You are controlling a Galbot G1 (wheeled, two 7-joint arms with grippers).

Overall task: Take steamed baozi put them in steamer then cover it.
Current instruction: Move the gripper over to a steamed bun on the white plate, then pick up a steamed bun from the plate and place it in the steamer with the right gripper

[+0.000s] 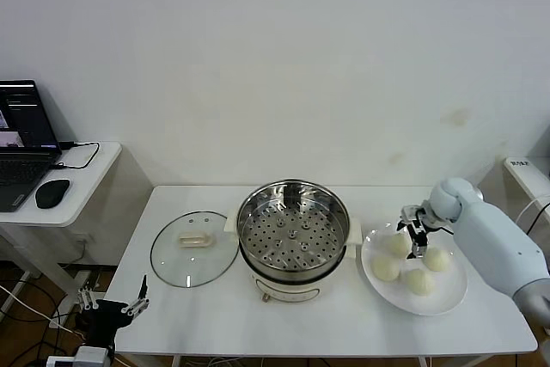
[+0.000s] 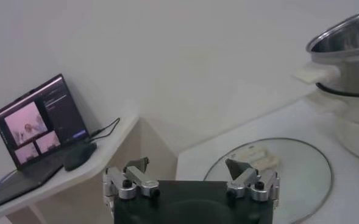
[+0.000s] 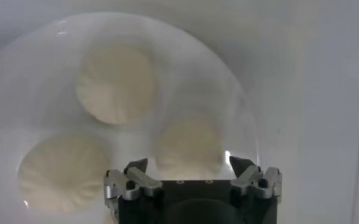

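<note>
Cream-white, round steamed baozi (image 1: 386, 268) sat four together on a flat white plate (image 1: 447, 298) at three o'clock of the shiny round stainless-steel steamer (image 1: 293, 229); the right gripper (image 1: 418, 238) hovered over them with jaws apart, hiding part of the bun at the plate's eleven o'clock, and its wrist camera caught only three, one cut off behind the fingers (image 3: 136, 173). The round clear glass cover (image 1: 194, 248) lay flat at the steamer's nine o'clock, its cream rectangular handle's long axis running three-to-nine. The left gripper (image 1: 112, 302) hung open off the white table (image 1: 258, 333), toward a black laptop (image 1: 21, 143) and black mouse (image 1: 51, 193).
</note>
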